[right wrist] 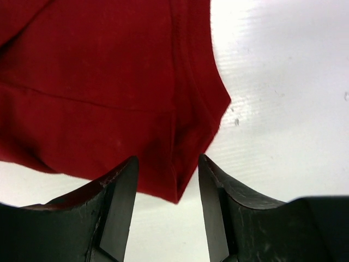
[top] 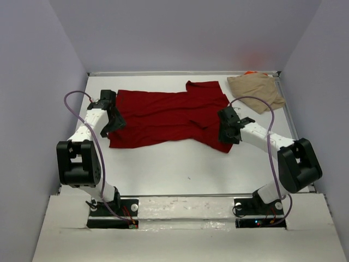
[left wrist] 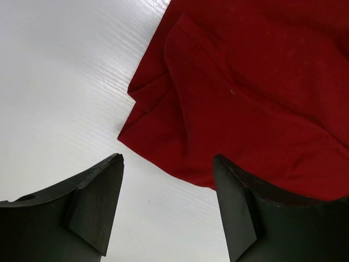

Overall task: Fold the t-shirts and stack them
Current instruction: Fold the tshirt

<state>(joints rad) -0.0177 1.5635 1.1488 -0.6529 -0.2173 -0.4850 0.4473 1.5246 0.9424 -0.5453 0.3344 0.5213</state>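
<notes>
A large dark red t-shirt [top: 163, 117] lies spread flat across the middle of the white table [top: 180, 169]. My left gripper [top: 113, 123] hangs over its left edge. In the left wrist view this gripper [left wrist: 169, 159] is open, with bare table between its fingers and the red cloth [left wrist: 262, 82] reaching its right finger. My right gripper [top: 227, 132] is at the shirt's near right corner. There it stands open [right wrist: 168, 158], the pointed red corner [right wrist: 182, 188] lying loose between its fingers. A crumpled tan t-shirt [top: 256, 90] lies at the back right, with a sliver of orange fabric [top: 251, 72] behind it.
Pale walls close in the table on the left, back and right. A metal rim [top: 180, 73] runs along the back edge. A purple cable [top: 98, 147] loops along each arm. Bare table lies in front of the red shirt.
</notes>
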